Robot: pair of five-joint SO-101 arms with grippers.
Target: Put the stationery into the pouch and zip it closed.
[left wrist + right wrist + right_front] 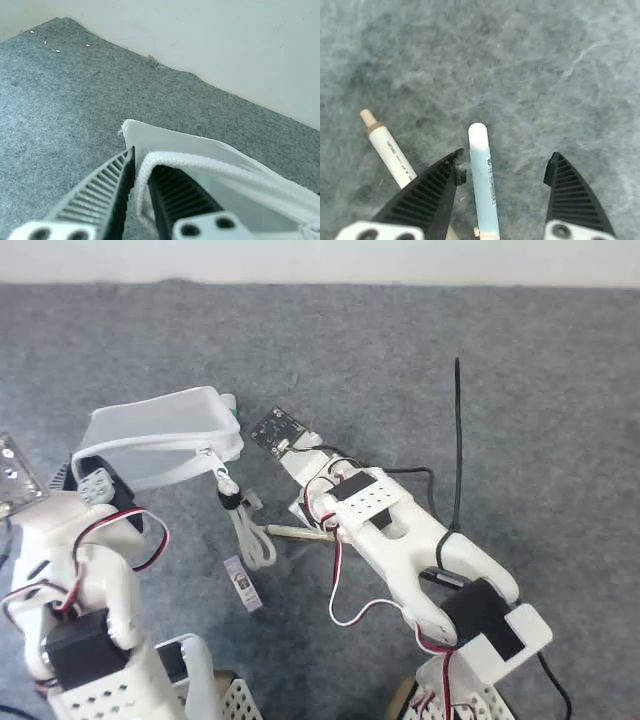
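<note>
Bare carpet (400,340) beyond pouch (160,430) (cable (458,440) aside)

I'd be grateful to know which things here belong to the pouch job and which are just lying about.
Job: pouch, held by the left gripper; light blue pen under the open right gripper; white pen; small flat item, likely stationery.
Lying about: grey carpet.

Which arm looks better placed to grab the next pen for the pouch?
Right. The right tool is open, with the light blue pen lying between its jaws. The left tool is shut on the rim of the pouch, apparently holding it up, so it seems occupied.
</note>
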